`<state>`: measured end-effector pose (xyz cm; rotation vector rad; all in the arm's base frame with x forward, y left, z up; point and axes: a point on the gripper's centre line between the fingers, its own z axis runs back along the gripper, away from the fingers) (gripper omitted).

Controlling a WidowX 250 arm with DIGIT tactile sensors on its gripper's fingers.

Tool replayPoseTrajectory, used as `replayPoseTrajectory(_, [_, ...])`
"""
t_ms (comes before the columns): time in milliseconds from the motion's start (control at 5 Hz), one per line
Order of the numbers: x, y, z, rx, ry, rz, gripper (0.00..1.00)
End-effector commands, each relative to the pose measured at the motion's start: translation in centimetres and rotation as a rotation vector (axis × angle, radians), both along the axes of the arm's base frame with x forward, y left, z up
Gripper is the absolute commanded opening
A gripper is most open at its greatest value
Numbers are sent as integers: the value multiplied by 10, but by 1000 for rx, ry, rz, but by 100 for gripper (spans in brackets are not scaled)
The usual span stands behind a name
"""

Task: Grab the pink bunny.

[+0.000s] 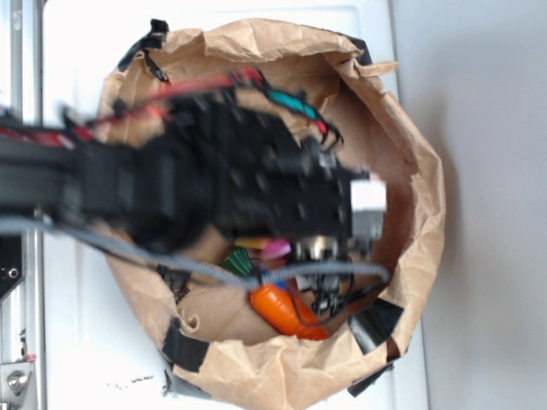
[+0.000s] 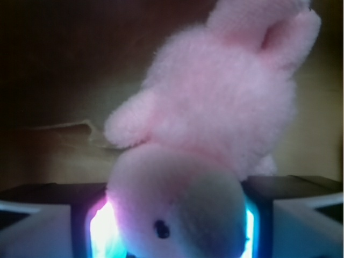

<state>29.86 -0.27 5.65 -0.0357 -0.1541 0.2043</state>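
Observation:
In the wrist view the pink bunny (image 2: 215, 107) fills most of the frame. Its fluffy body and legs stretch away from me and its pale face with one dark eye is closest. My gripper (image 2: 174, 231) is shut on the bunny's head, and both lit fingers (image 2: 43, 226) press its sides. From the exterior view my blurred black arm covers the middle of the bag. The gripper (image 1: 329, 249) is low inside it, and only a small patch of pink (image 1: 275, 249) shows under the arm.
A crumpled brown paper bag (image 1: 419, 171) rings the scene, with black tape on its rim. Inside, an orange carrot toy (image 1: 286, 312) with green leaves (image 1: 239, 260) lies near the front wall. Grey cable crosses the bag, and a metal rail (image 1: 21, 85) runs along the left.

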Motion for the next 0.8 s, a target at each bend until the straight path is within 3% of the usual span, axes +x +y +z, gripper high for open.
replayPoseTrajectory(0, [10, 25, 84, -19, -69, 25, 0])
replayPoseTrajectory(200, [11, 32, 90, -11, -117, 36, 0])
replayPoseTrajectory(400, [1, 38, 92, 17, -126, -34, 0])
replayPoseTrajectory(600, [-17, 43, 91, 8, -168, -101, 0])
